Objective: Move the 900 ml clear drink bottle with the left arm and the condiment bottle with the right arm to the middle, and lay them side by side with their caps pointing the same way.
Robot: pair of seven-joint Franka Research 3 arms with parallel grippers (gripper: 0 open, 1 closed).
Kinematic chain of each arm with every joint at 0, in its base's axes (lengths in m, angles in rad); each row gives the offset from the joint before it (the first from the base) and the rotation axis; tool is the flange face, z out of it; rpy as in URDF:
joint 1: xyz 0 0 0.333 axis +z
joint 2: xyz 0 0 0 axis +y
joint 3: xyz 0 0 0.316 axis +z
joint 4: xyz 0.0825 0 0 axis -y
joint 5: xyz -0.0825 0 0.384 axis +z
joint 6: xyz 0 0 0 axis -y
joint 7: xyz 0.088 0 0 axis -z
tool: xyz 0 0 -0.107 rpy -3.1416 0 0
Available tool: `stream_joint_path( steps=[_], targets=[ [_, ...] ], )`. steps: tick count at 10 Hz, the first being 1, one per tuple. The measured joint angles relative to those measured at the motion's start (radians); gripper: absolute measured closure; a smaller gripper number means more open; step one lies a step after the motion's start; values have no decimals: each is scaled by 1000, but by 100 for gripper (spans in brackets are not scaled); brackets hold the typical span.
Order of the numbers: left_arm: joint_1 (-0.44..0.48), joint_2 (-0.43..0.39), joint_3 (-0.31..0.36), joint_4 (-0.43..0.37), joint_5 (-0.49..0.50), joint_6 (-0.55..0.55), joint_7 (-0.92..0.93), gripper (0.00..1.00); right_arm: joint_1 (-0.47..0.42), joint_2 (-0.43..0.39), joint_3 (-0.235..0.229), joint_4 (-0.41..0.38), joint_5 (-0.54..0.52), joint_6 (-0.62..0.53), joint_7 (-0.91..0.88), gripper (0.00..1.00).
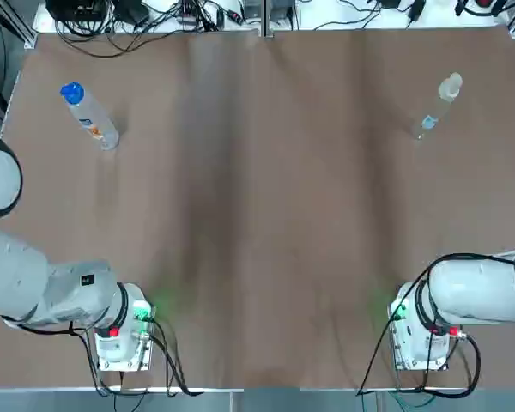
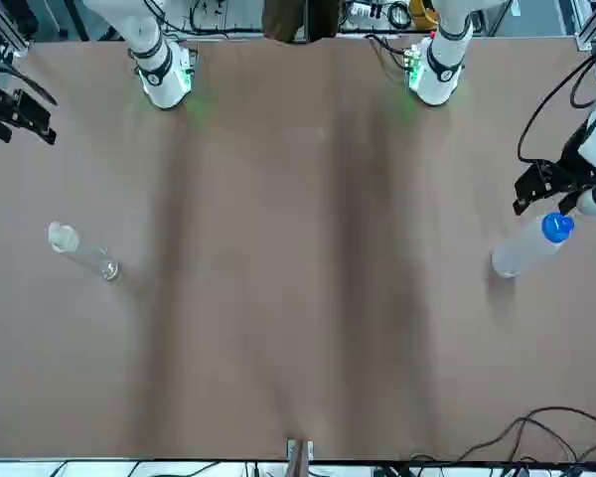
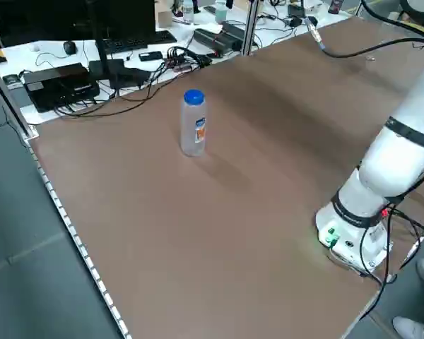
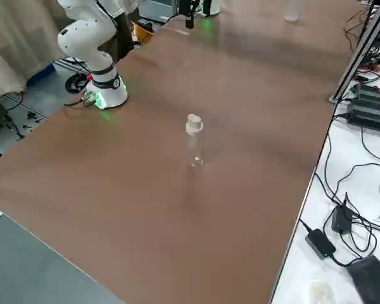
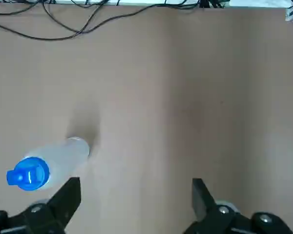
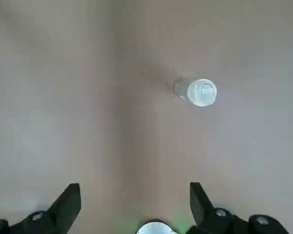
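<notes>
The clear drink bottle (image 1: 90,116) with a blue cap stands upright at the far left of the brown table (image 1: 257,215); it also shows as the bottle (image 3: 193,123) in the left side view. My left gripper (image 5: 134,195) hovers open beside and above the drink bottle (image 5: 49,163), apart from it. The slim clear condiment bottle (image 1: 438,105) with a whitish cap stands upright at the far right. My right gripper (image 6: 133,200) hangs open over the table, well short of the condiment bottle (image 6: 198,91). Nothing is between either pair of fingers.
Both arm bases (image 1: 120,330) (image 1: 421,330) sit at the near edge with cables trailing. Cables and electronics (image 3: 63,78) lie past the table's far edge. In the front view, the left gripper (image 2: 548,185) is at the right edge and the right gripper (image 2: 15,109) at the left edge.
</notes>
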Motion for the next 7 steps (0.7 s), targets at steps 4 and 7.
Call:
stream_joint_path(
  steps=[4, 7],
  targets=[
    [24, 11, 1, -1, 0, -3, -9, 0, 0, 0, 0, 0, 0, 0, 0, 1],
    [96, 58, 3, -40, 0, -8, -9, 0, 0, 0, 0, 0, 0, 0, 0, 1]
  ],
)
